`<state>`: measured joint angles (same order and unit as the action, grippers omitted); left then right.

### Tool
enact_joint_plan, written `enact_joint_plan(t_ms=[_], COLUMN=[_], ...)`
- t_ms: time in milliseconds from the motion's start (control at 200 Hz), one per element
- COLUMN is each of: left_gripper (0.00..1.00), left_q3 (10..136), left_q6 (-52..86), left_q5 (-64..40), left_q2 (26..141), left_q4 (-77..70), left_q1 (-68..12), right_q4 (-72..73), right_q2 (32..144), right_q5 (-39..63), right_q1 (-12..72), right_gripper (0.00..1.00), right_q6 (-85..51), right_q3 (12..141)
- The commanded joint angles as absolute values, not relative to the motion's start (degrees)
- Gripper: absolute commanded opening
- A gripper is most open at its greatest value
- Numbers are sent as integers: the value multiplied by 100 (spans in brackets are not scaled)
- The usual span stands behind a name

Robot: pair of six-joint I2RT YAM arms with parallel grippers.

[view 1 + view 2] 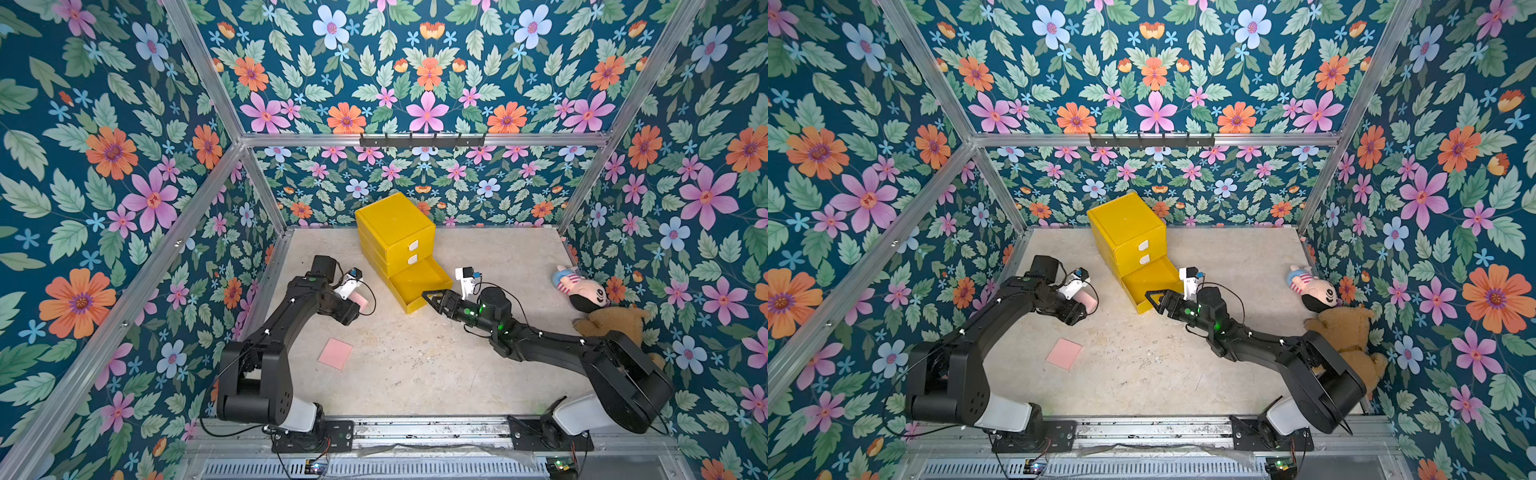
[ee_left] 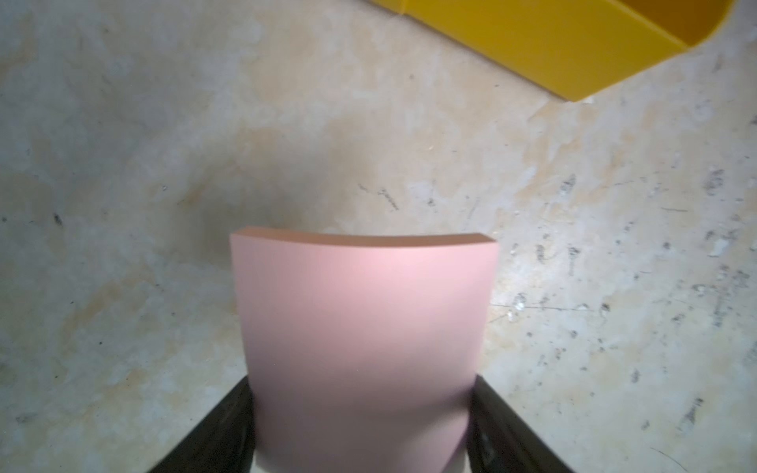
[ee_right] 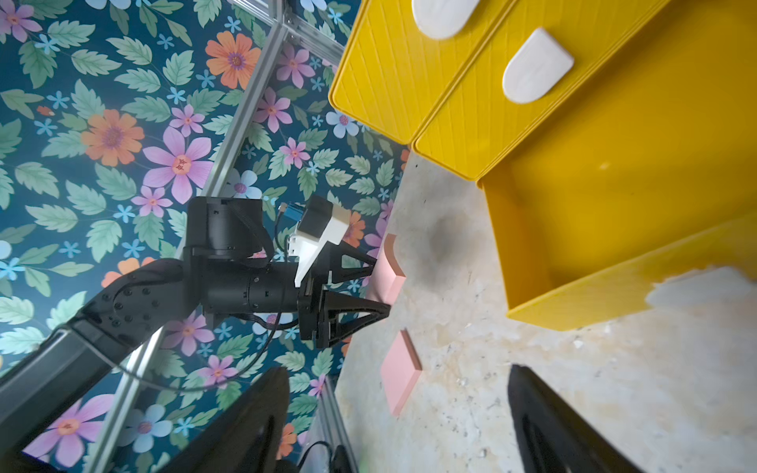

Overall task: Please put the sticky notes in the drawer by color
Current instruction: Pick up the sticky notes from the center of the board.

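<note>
The left gripper (image 3: 381,283) pinches a pink square paper pad (image 2: 360,327). The open yellow plastic drawer (image 1: 420,283) is close by, on its right. The right gripper (image 1: 432,301) has its fingers apart.

Cabinet (image 1: 395,220) rear centre; held pad (image 1: 360,301) left of open drawer (image 1: 419,282); loose pad (image 1: 336,353) front-left; toys (image 1: 582,291) right.

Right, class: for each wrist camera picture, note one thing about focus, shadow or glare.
Left wrist view: the pink pad has a pale sheen near its free edge; the left hand gripping it is blurred. Right wrist view: a soft dark shadow on the table beside the open drawer; a washed-out white patch on its front lip.
</note>
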<state>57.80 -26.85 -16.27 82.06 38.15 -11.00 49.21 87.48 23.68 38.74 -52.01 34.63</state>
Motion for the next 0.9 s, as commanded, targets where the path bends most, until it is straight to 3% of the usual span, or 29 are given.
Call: enact_joint_plan(t_ms=[0, 310, 410, 590, 675, 735, 895], left_gripper=[79, 78, 78, 78, 78, 78, 78], left_q3=[5632, 5571, 5666, 5815, 5879, 5910, 5916], left_q6=[-2313, -1794, -1723, -1660, -1666, -1683, -1688], left_q5=[-1916, -1812, -1856, -1859, -1776, -1709, -1657], left_q2=[7895, 7384, 7391, 7374, 7421, 7459, 7523], left_q4=[3852, 3759, 3738, 3665, 3685, 3699, 3644], left_q1=[-1489, -2493, -2733, -2947, -2979, -2988, -2988], right_q4=[5920, 6447, 6419, 6650, 6697, 6722, 6719], right_q2=[9233, 10391, 10566, 10744, 10750, 10715, 10584], right_q5=[2947, 3370, 3428, 3532, 3557, 3575, 3577], right_q1=[3901, 4209, 4319, 4403, 4406, 4412, 4412], right_gripper=[87, 81, 74, 55, 42, 39, 16], right_q6=[-5941, -6311, -6318, -6489, -6545, -6543, -6548], right_q3=[3627, 4147, 4306, 4404, 4403, 4394, 4296])
